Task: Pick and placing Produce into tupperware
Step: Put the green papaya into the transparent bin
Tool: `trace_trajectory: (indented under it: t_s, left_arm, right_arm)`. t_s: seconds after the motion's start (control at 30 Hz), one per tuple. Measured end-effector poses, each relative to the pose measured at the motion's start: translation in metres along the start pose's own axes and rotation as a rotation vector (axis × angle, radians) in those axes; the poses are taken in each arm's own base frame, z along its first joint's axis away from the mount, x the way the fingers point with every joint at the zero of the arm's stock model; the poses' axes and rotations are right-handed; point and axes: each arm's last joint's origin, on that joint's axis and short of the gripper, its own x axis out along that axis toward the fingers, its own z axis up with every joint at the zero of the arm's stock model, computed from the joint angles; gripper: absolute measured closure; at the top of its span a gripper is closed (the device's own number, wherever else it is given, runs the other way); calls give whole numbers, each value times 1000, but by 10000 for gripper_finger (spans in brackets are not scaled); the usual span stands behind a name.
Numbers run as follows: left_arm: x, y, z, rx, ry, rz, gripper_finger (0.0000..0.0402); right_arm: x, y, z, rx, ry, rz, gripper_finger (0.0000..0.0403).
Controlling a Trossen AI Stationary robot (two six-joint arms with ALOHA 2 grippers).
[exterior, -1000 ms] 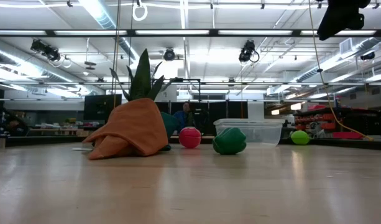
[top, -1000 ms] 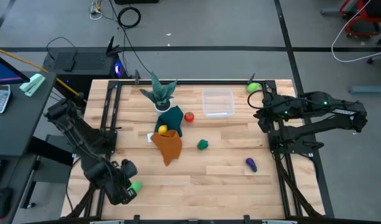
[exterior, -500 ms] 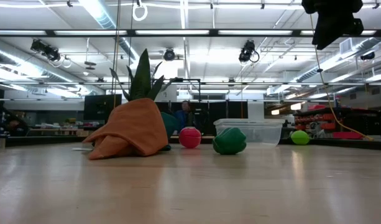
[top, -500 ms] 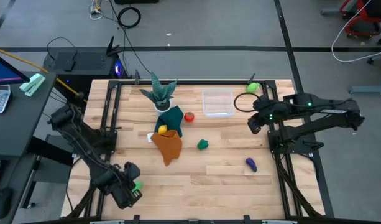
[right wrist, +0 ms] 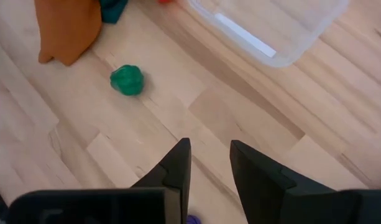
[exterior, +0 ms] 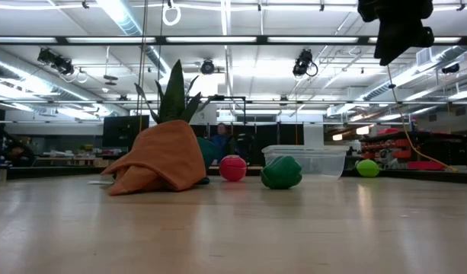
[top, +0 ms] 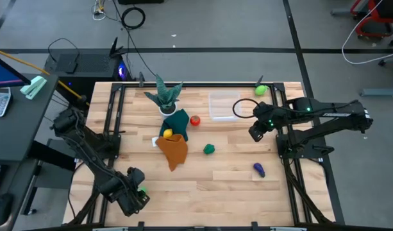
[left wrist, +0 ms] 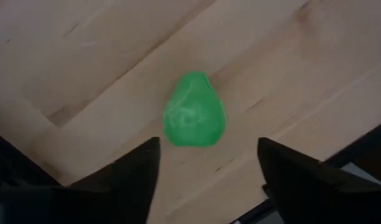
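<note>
The left gripper [top: 137, 196] hangs low over the near-left corner of the table [top: 222, 186], well away from the tupperware [top: 223, 106], its fingers [left wrist: 131, 177] spread wide with a light green pear-shaped piece [left wrist: 194, 118] lying on the wood between and just ahead of them, not touched. The right gripper [top: 257, 129] hovers in the air just to the near-right of the tupperware, above bare wood; its two fingers [right wrist: 174, 168] stand only narrowly apart with nothing between them. The tupperware, a single clear box, sits toward the far edge, right of centre, and looks empty. Counting the produce, six pieces show: the light green one under the left gripper; a second light green one [top: 261, 90] at the far-right corner, beyond the tupperware; one red piece [top: 195, 120] just left of the tupperware; one dark green piece [top: 209, 149] nearer than the tupperware and a little left; one purple piece [top: 259, 169] nearer still, off the tupperware's right side by the table's right rail; and one yellow piece [top: 167, 133] left of the tupperware, against the cloths. Two cloths lie there, one teal cloth [top: 177, 120] and one orange cloth [top: 174, 150], with one spiky plant [top: 165, 95] in a white pot beyond them. The near half of the table between the cloths and the purple piece is open wood.
</note>
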Motion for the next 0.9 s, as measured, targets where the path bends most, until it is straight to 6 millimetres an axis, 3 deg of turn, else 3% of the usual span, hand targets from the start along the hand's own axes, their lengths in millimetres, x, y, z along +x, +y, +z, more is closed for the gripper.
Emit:
trace_trajectory:
  t_s: [0.23,0.57,0.9]
  left_arm:
    - [24,-8,-2,-1,26,65,62]
    - [59,-23,0,-10,108,90,58]
    - [79,-30,6,-22,105,90,58]
  right_arm:
    - [0,0,0,-11,0,-1,316]
    - [0,0,0,-28,-2,-1,316]
    - [0,0,1,-27,-7,3,316]
